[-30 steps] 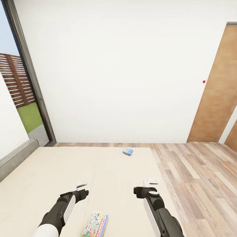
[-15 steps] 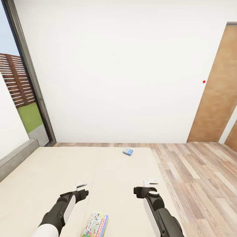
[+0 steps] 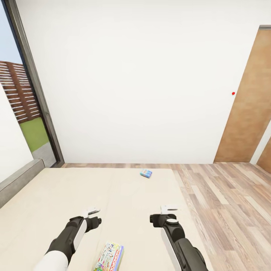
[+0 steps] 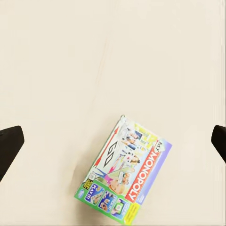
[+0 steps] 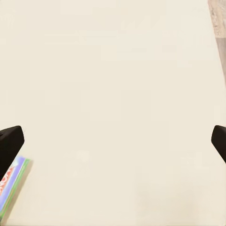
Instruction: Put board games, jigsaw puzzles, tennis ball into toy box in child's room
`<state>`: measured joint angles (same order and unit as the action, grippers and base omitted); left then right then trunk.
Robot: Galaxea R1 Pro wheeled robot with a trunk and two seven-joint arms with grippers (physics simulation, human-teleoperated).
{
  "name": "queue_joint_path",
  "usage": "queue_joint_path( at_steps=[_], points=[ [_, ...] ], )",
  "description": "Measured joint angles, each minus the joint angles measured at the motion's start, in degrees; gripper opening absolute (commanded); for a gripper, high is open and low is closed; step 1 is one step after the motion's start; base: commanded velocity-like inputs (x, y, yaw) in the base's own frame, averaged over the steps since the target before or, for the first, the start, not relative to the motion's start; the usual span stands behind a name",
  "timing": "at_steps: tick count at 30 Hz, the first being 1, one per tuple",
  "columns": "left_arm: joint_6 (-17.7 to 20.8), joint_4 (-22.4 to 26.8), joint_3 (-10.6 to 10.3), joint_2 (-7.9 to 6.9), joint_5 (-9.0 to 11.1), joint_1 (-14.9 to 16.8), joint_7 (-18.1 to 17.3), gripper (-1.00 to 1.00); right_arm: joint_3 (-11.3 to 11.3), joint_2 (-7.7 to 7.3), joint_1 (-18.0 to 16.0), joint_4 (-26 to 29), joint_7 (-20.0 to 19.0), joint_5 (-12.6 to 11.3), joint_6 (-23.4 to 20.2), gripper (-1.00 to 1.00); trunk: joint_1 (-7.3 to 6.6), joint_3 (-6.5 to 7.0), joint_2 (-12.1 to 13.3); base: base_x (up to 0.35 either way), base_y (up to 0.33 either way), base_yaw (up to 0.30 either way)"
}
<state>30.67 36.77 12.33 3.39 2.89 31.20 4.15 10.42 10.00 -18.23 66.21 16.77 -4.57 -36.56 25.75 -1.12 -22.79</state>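
Head view looks down over a low bed with a plain beige mattress (image 3: 67,203) and a thin grey frame along one side. Both arms reach out over the mattress. The left gripper (image 3: 93,212) and the right gripper (image 3: 170,207) hover above the bare bedding, well apart from each other, neither touching anything.

A flat rectangular white-green board game box with a bright printed "Monopoly" cover (image 3: 110,257) lies on the mattress between the two arms, nearer the left one and closer to the robot than both grippers. The left wrist view shows this box (image 4: 125,174) lying flat and skewed on the bedding, with the dark fingertips (image 4: 9,146) at the picture's two sides, spread wide and empty.

A smaller blue board game box (image 3: 146,173) rests near the mattress's far edge, well beyond the grippers.

The right wrist view shows that gripper's fingertips (image 5: 10,143) likewise wide apart over plain mattress, with an edge of the Monopoly box (image 5: 11,184) beside one of them.
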Motion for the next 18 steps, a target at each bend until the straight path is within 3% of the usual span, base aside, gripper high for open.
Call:
queue_joint_path(
  at_steps=[4,8,13,18],
  points=[
    [-1.69,-5.73,-0.31,0.11,-0.51,3.81,0.16,1.00,0.33,0.00,0.00,0.21,-0.07,-0.03,-0.26,1.00,0.00,0.00,0.00,0.000,0.000,0.000],
    [-8.94,-14.93,-0.68,-0.08,-2.79,7.76,0.27,1.00,0.52,0.00,0.00,0.60,-0.04,-0.04,-0.48,1.00,0.00,0.00,0.00,0.000,0.000,0.000],
    [-12.11,-17.41,-0.88,-0.18,-5.16,8.60,0.35,1.00,0.57,0.00,0.00,0.69,-0.08,-0.04,-0.52,1.00,0.00,-0.02,0.00,0.000,0.000,0.000],
    [-12.70,-17.82,-1.06,0.03,-5.79,8.73,0.37,1.00,0.64,0.00,0.01,0.64,-0.11,-0.05,-0.46,1.00,0.00,-0.22,0.02,0.000,0.000,0.000]
  ],
)
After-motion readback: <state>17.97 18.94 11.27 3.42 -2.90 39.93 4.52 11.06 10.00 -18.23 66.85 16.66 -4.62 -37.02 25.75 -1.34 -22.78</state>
